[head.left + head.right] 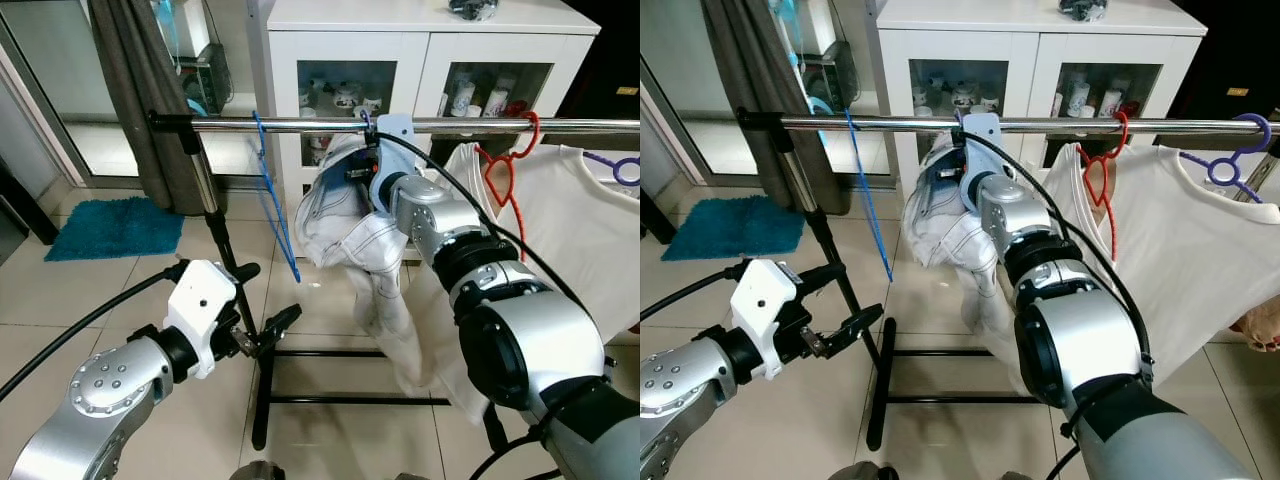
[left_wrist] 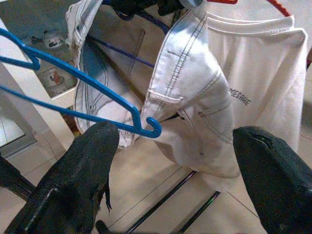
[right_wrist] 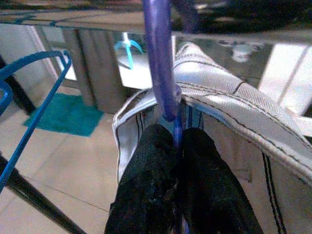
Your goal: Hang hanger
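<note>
Nearest, low on the left: left gripper [image 1: 262, 300], fingers spread wide, nothing between them, just in front of the rack's black post [image 1: 215, 225]. Beyond its fingertips, the lower end of an empty blue hanger [image 1: 275, 190], dangling from the rail [image 1: 300, 126] and apart from the fingers. Past that hanger, white jeans [image 1: 355, 245] drooping in folds.

Higher and further out: right gripper [image 3: 176, 161] up just under the rail, fingers [image 3: 151, 165] pinched tight on the stem of a purple hanger [image 3: 161, 63]. Hook of that hanger rising from the fingertips to the rail; whether it sits fully over the bar cannot be told. Jeans' waistband draped on this hanger, hanging open around the gripper.

To the right of the right gripper, along the rail: red hanger [image 1: 505, 165] carrying a white T-shirt [image 1: 585, 230], then another purple hanger [image 1: 1240, 150].

Behind the rail: white cabinet [image 1: 420, 40] with crockery behind glass doors. Off to the left, grey curtain [image 1: 140, 90] and teal mat [image 1: 115, 225] on the tiled floor [image 1: 60, 290].
</note>
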Available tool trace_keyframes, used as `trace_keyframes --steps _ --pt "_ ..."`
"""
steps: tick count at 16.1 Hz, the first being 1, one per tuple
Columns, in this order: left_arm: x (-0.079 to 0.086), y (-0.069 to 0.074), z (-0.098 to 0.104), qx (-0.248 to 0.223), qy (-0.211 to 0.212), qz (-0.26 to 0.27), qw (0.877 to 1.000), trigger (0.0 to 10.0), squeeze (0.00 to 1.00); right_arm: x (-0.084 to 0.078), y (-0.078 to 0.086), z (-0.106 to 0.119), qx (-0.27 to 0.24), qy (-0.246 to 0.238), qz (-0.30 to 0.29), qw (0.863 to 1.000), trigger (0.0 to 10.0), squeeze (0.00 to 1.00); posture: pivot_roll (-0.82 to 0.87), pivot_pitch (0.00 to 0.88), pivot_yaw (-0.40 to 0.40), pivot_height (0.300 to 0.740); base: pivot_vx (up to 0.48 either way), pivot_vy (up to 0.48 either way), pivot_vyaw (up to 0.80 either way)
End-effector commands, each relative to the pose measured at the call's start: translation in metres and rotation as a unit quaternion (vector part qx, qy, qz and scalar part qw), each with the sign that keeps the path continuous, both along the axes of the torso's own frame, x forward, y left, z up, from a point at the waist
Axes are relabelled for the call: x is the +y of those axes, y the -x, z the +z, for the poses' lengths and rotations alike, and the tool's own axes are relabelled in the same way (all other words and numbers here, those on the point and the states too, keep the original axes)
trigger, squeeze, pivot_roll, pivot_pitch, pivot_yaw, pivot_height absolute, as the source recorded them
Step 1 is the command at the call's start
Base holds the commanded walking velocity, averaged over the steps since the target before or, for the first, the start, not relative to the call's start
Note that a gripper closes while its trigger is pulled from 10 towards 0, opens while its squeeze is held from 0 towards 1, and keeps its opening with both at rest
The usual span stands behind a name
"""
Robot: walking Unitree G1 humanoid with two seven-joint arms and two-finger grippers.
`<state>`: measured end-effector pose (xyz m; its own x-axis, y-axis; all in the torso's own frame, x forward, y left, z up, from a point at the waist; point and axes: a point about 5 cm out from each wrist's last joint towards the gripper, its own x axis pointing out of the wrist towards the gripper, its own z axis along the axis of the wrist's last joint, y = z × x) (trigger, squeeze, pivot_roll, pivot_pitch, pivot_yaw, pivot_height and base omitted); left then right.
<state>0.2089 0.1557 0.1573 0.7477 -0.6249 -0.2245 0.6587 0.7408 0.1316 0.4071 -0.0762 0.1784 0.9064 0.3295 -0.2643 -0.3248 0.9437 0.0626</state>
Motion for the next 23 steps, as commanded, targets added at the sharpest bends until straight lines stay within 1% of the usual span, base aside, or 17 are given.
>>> trace_keyframes --steps 1,2,3,7,8,9,10,11,12,13,14,15,16,17,18,20,23 --pt "0.002 0.001 0.003 -0.006 -0.004 0.005 1.0 10.0 0.0 0.0 0.0 0.002 -0.01 -0.015 0.006 1.0 10.0 1.0 -0.02 0.063 0.049 0.74 0.0 0.0 0.0" --pt "0.003 -0.003 0.005 -0.017 0.003 0.02 1.0 10.0 0.0 -0.005 0.0 0.009 -0.046 -0.017 0.02 0.999 10.0 1.0 -0.03 0.061 0.057 0.74 0.0 0.0 0.0" --pt "0.002 -0.005 0.005 -0.017 0.006 0.023 1.0 10.0 0.0 -0.007 0.001 0.012 -0.054 -0.038 0.035 0.997 10.0 1.0 -0.03 0.058 0.06 0.74 0.0 0.0 0.0" --pt "0.001 -0.009 0.004 -0.021 0.01 0.022 0.999 10.0 0.0 -0.014 0.017 0.018 -0.063 -0.064 0.092 0.992 10.0 1.0 -0.05 0.046 0.075 0.74 0.0 0.0 0.0" --pt "0.001 -0.011 0.005 -0.023 0.012 0.024 0.999 10.0 0.0 -0.017 0.027 0.023 -0.071 -0.079 0.112 0.988 10.0 1.0 -0.05 0.04 0.08 0.74 0.0 0.0 0.0" --pt "0.001 -0.012 0.004 -0.023 0.015 0.027 0.999 10.0 0.0 -0.019 0.033 0.026 -0.073 -0.087 0.123 0.986 10.0 1.0 -0.06 0.037 0.083 0.74 0.0 0.0 0.0" --pt "0.002 -0.014 0.004 -0.026 0.019 0.037 0.999 10.0 0.0 -0.021 0.046 0.031 -0.081 -0.094 0.152 0.98 10.0 1.0 -0.06 0.035 0.085 0.74 0.0 0.0 0.0" --pt "0.004 -0.017 0.003 -0.022 0.025 0.058 0.998 10.0 0.0 -0.023 0.058 0.034 -0.085 -0.095 0.174 0.976 10.0 1.0 -0.07 0.033 0.087 0.74 0.0 0.0 0.0" --pt "0.006 -0.02 0.002 -0.026 0.027 0.077 0.996 10.0 0.0 -0.025 0.064 0.035 -0.093 -0.087 0.182 0.975 10.0 1.0 -0.07 0.032 0.087 0.74 0.0 0.0 0.0" --pt "0.012 -0.027 0.004 -0.039 0.032 0.12 0.991 10.0 0.0 -0.034 0.075 0.039 -0.123 -0.078 0.172 0.974 10.0 1.0 -0.08 0.027 0.085 0.74 0.0 0.0 0.0" --pt "0.015 -0.03 0.007 -0.06 0.032 0.141 0.988 10.0 0.0 -0.043 0.083 0.041 -0.139 -0.085 0.155 0.974 10.0 1.0 -0.08 0.027 0.085 0.74 0.0 0.0 0.0" --pt "0.015 -0.031 0.008 -0.066 0.034 0.148 0.986 10.0 0.0 -0.046 0.087 0.04 -0.138 -0.089 0.144 0.976 10.0 1.0 -0.09 0.024 0.085 0.74 0.0 0.0 0.0" --pt "0.015 -0.032 0.01 -0.074 0.042 0.164 0.983 10.0 0.0 -0.053 0.097 0.034 -0.146 -0.075 0.115 0.98 10.0 1.0 -0.09 0.016 0.081 0.74 0.0 0.0 0.0" --pt "0.014 -0.033 0.011 -0.075 0.053 0.173 0.981 10.0 0.0 -0.056 0.107 0.028 -0.152 -0.068 0.103 0.981 10.0 1.0 -0.09 0.016 0.081 0.74 0.0 0.0 0.0" --pt "0.012 -0.032 0.01 -0.075 0.056 0.171 0.981 10.0 0.0 -0.054 0.112 0.026 -0.156 -0.076 0.101 0.98 10.0 1.0 -0.09 0.009 0.081 0.74 0.0 -0.311 0.0" --pt "0.007 -0.032 0.008 -0.074 0.05 0.16 0.983 10.0 0.0 -0.045 0.123 0.019 -0.146 -0.094 0.12 0.978 10.0 1.0 -0.09 0.001 0.082 0.74 0.0 -0.328 0.0" --pt "0.003 -0.034 0.006 -0.08 0.042 0.158 0.983 10.0 0.0 -0.033 0.129 0.012 -0.124 -0.098 0.147 0.976 10.0 1.0 -0.09 0.0 0.077 0.74 0.0 -0.214 0.0"
